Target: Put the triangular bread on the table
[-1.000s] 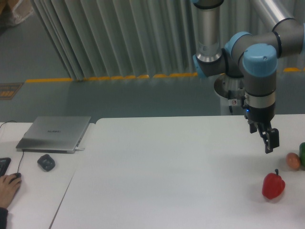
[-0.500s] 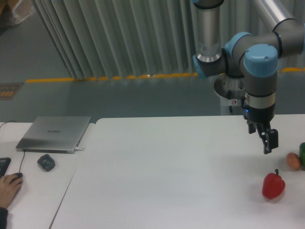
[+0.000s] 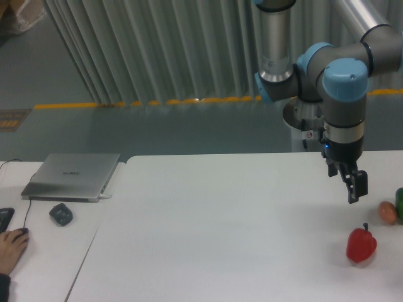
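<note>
The triangular bread does not show anywhere in this view. My gripper point(image 3: 354, 190) hangs over the right part of the white table point(image 3: 220, 220), fingers pointing down, well above the surface. It is seen at an angle, with the open gap between its fingers visible. Nothing shows in its grip. It is up and left of the red bell pepper point(image 3: 361, 245) and left of the small orange-tan ball point(image 3: 386, 212).
A green object point(image 3: 399, 202) is cut off by the right edge beside the ball. A silver laptop point(image 3: 72, 176) and a dark mouse-like object point(image 3: 61, 214) lie on the smaller desk at left. A person's hand point(image 3: 9, 245) rests at that desk's near corner.
</note>
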`<move>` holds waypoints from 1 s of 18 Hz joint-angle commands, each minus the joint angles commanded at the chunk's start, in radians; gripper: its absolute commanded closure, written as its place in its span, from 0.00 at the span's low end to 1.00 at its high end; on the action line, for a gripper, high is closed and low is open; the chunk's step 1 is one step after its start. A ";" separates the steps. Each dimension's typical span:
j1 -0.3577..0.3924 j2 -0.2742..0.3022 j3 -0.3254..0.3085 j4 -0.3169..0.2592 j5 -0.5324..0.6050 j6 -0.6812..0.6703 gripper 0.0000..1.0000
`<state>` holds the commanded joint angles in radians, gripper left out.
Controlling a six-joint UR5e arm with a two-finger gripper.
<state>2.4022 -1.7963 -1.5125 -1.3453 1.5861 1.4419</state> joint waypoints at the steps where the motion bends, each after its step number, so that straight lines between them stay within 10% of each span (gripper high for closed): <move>1: 0.000 0.000 0.000 0.000 0.000 -0.002 0.00; 18: 0.081 0.014 -0.003 0.037 0.002 0.014 0.00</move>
<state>2.4834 -1.7825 -1.5156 -1.3087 1.5876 1.4557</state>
